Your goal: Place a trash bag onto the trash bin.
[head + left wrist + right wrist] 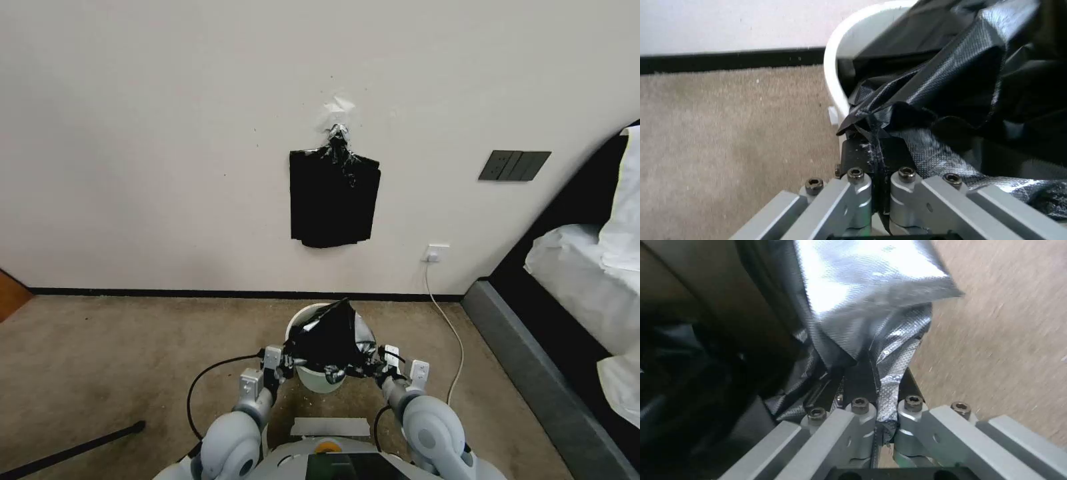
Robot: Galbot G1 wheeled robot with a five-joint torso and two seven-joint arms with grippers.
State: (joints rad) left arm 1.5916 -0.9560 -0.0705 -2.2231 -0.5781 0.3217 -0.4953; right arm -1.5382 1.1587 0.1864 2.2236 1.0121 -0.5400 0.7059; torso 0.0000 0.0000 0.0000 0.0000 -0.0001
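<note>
Two grippers clamped on one bag, right over the bin. Left gripper at the bin's left rim, fingers closed tight on a pinched edge of the bag, black film running straight down between the pads. Right gripper at the bin's right rim, fingers likewise shut on the opposite edge, with the glossy plastic bunched and fanning out from the grip. Bag stretched between both, wrinkled and tented, peaking in a point above the bin's mouth and covering most of the opening; only a sliver of the far rim and the front wall of the bin showing cream-white below. From the left wrist: bag draping across the bin's rim and partly down inside, brushing the inner wall. From the right wrist: bag catching bright light, folded in a sharp crease just beyond the pads. Bin standing upright on the carpet, just ahead of the robot's chest and close to the wall. Above the bin, hanging on that wall, a flat stack of black bags. Right of the bin, a white cable trailing from a wall socket down across the carpet.
</note>
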